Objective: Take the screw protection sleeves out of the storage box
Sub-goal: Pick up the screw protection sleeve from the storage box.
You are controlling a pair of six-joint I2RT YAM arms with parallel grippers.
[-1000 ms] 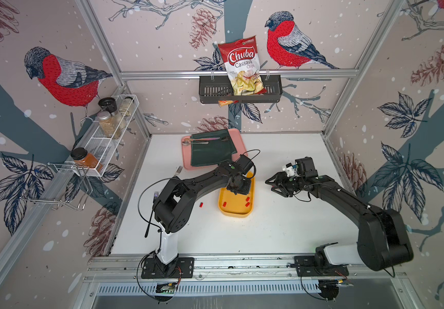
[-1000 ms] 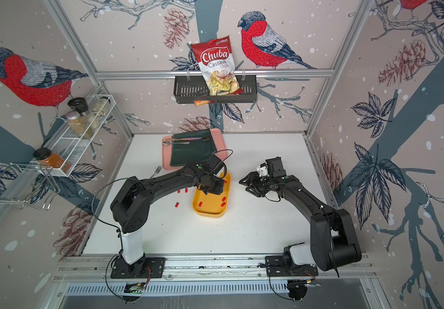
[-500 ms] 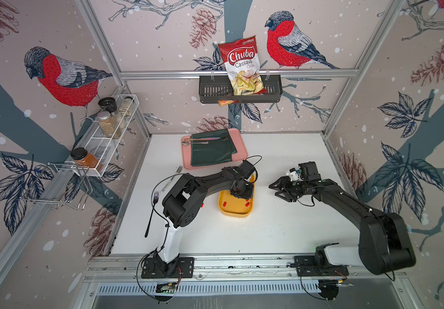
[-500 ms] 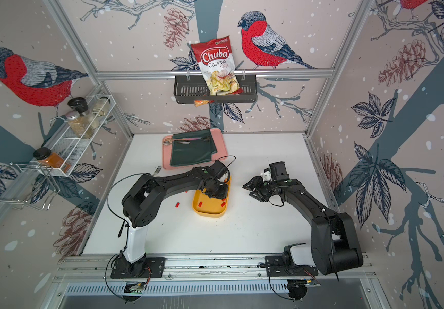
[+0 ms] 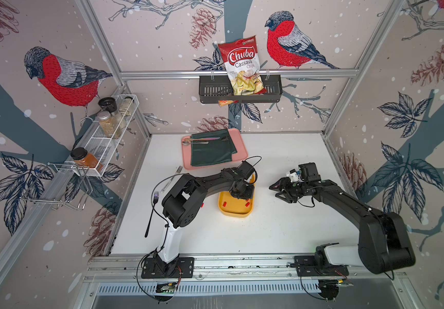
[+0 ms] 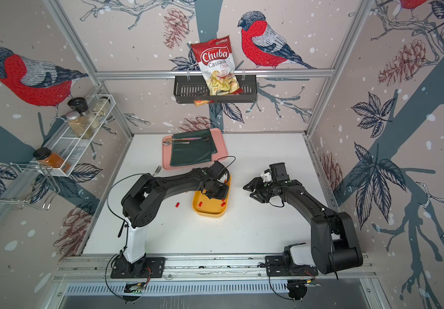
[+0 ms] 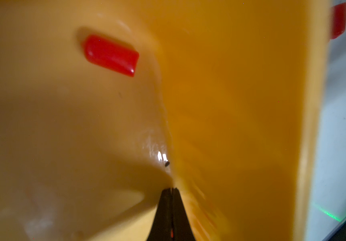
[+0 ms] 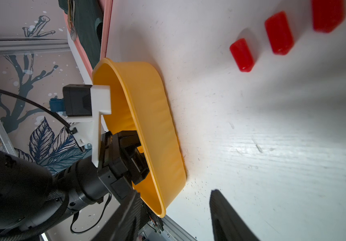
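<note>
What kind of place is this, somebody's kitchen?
Probably a lab test booth dressed as a kitchen corner, not a real home: bird wallpaper fills a bare aluminium frame, two robot arms are bolted to a rail beside a white table, and a spice rack serves as a prop.

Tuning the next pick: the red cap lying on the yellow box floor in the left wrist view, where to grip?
Grip the red cap across its short width, mid-length, coming straight down from above. It lies flat on its side on the yellow box floor; its long sides are free, one end sits near the wall.
</note>
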